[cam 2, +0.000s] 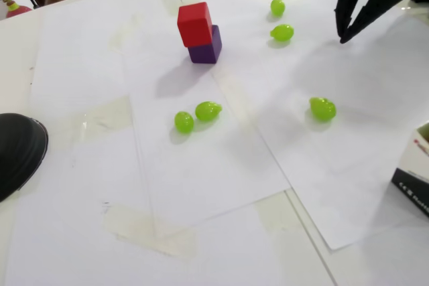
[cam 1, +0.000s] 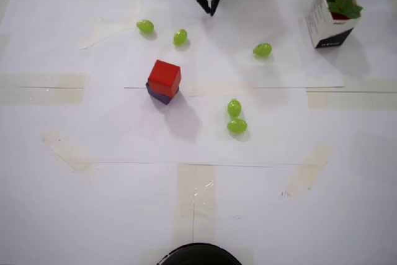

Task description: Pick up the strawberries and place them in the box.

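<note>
1. Hand (cam 1: 210, 10) enters from the top edge of the overhead view, black, fingers pointing down at the paper. Also seen at top right of the fixed view (cam 2: 342, 35).
2. Hand state: the two fingers meet at the tips with a narrow gap higher up, so clenched, and nothing is in it.
3. Box (cam 1: 332, 17) sits at the top right of the overhead view, a white carton with a black band at its base, leaning slightly. In the fixed view only a corner shows at the right edge (cam 2: 414, 182).
4. Strawberries (cam 1: 342, 8): green leaves and a bit of red show inside the box mouth; the count cannot be told. None lie loose on the tabletop.
5. Red cube (cam 1: 164, 78) sits on top of a purple block (cam 1: 160, 96), left of centre, well apart from the hand.
6. Green grapes, five, loose on the paper: two near the upper left (cam 1: 145, 26) and (cam 1: 180, 36), one toward the right (cam 1: 262, 49), and a touching pair at centre (cam 1: 234, 108) and (cam 1: 237, 126).
7. The hand is nearest the upper-left pair of grapes, touching none.
8. Tabletop (cam 1: 93, 215) is covered in white paper sheets held with tape.
9. Dark round object (cam 1: 198, 254) at the bottom edge of the overhead view, at the left edge of the fixed view (cam 2: 17, 152).
</note>
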